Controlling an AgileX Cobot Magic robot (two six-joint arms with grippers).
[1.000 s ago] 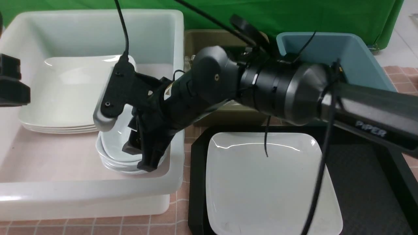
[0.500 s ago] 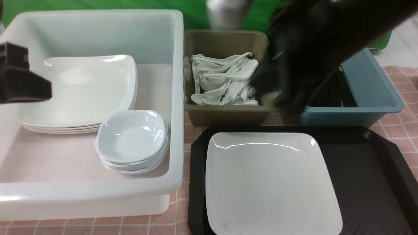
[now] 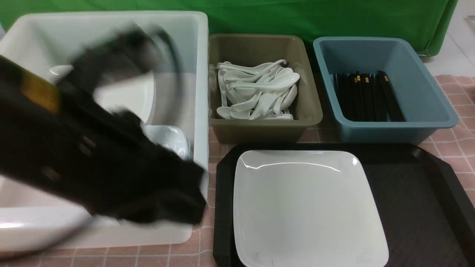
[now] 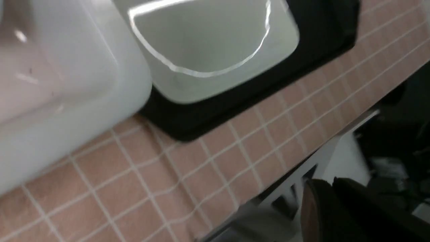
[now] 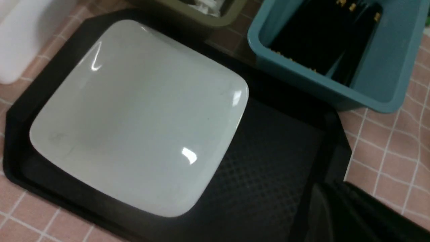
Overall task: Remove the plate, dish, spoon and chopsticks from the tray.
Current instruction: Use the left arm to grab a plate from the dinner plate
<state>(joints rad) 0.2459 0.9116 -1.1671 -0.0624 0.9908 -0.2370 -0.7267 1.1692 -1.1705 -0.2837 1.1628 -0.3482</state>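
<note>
The large white square plate lies alone on the left half of the black tray. My left arm is a dark blur across the front of the white tub. It hides most of the small dishes stacked inside. In the left wrist view my left gripper is shut and empty over the table's front edge, apart from the plate. My right gripper is shut and empty at the tray's right rim, clear of the plate. White spoons and black chopsticks lie in tubs behind the tray.
The olive tub holds the spoons and the blue tub holds the chopsticks, both just behind the tray. Larger white plates are stacked deeper in the white tub. A pink checked cloth covers the table.
My right arm has pulled back out of the white tub and out of the front view, its gripper now shut. My left arm has swung in across the tub's front towards the tray.
</note>
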